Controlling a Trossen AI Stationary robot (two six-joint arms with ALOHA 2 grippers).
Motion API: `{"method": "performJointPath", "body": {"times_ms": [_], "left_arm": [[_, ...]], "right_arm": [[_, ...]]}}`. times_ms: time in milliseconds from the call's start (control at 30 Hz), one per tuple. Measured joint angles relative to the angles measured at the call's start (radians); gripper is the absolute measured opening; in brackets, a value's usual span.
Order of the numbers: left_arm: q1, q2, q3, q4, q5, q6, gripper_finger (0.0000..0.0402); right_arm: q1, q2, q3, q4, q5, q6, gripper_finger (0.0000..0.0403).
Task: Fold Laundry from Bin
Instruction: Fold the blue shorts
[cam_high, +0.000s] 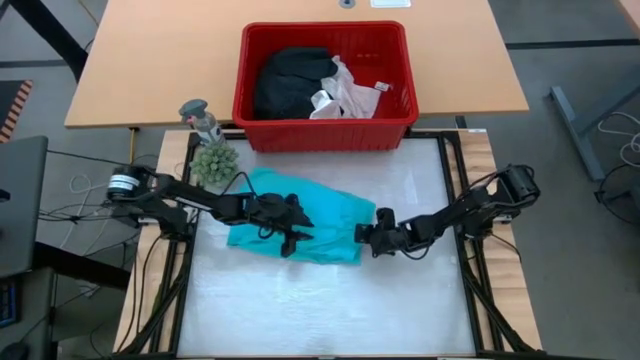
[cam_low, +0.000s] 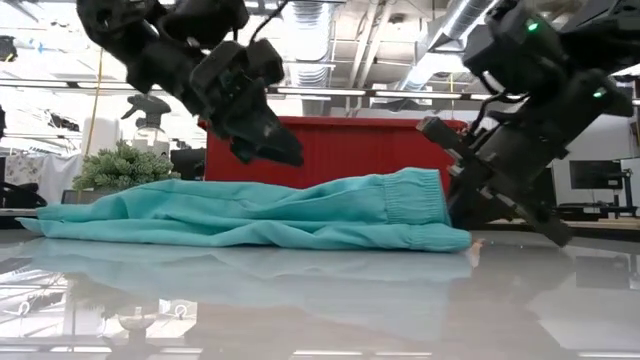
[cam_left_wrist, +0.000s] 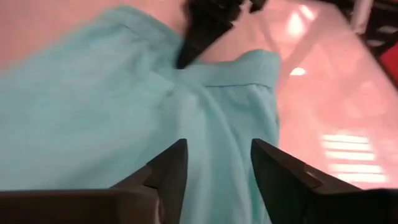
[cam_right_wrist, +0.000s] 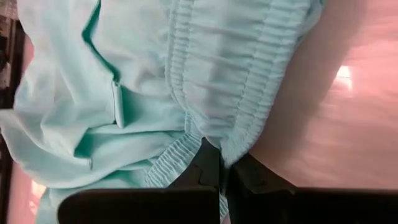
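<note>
The teal garment (cam_high: 300, 228) lay flat on the white table (cam_high: 320, 310) in front of the red bin (cam_high: 325, 125), its long axis running left to right, the elastic waistband end pointing toward the right arm. The right gripper (cam_high: 364, 238) was clamped on that waistband edge. The left gripper (cam_high: 292, 240) hovered over the garment's middle, fingers (cam_left_wrist: 168, 171) apart, holding nothing. Black and white laundry (cam_high: 305, 85) sat in the bin.

Bright overhead light, glare on glossy table (cam_low: 330, 300)
</note>
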Motion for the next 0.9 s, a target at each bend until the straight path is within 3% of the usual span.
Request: {"method": "performJointPath", "body": {"times_ms": [267,400,700,900], "left_arm": [[0.004,0.013,0.000,-0.039,-0.222,0.129,0.0071],[0.003,0.061,0.000,-0.033,-0.243,0.173,0.0010],[-0.001,0.207,0.000,0.060,-0.277,0.107,0.0000],[-0.006,0.327,0.000,0.198,-0.231,0.046,0.0000]], "right_arm": [[0.108,-0.064,-0.001,-0.113,0.038,0.089,0.0025],[0.165,-0.096,-0.001,-0.197,0.060,0.171,0.0025],[0.267,-0.203,-0.001,-0.368,0.093,0.302,0.0025],[0.286,-0.304,0.001,-0.370,0.150,0.277,0.0025]]}}
